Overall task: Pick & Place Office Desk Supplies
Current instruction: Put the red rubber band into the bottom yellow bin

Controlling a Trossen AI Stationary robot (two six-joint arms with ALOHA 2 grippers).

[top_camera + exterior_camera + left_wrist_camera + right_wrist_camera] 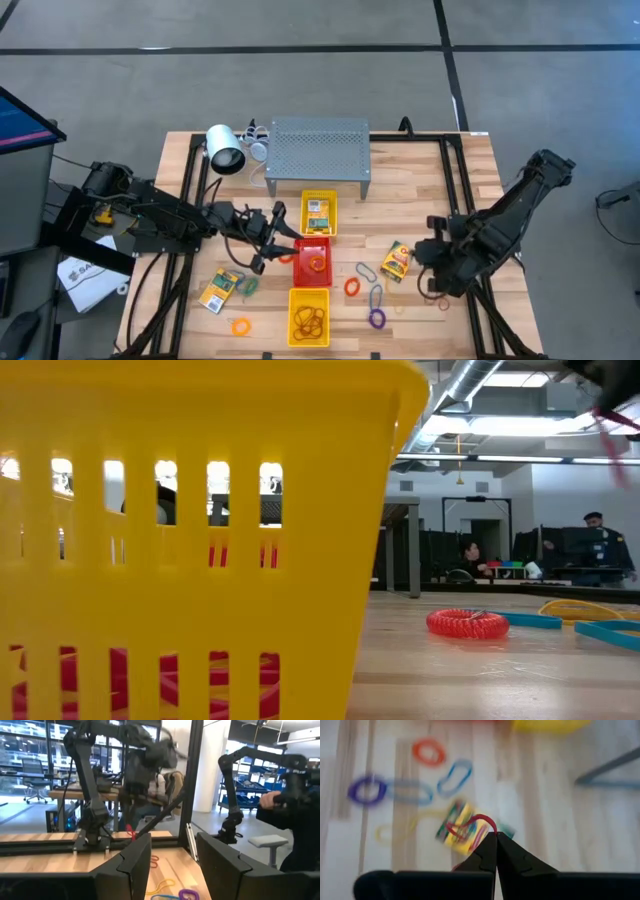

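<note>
Two right gripper (pixel 496 836) fingers pressed together, pinching a red rubber band (pixel 472 822) at the tips, above a card packet (pixel 461 829). Left gripper (pixel 283 236), jaws spread, beside the red tray (pixel 298 262).

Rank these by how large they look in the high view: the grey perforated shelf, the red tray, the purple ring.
1. grey perforated shelf, clearly largest.
2. red tray.
3. purple ring, smallest.
All sit on the table seen from above, so the order is safe.
</note>
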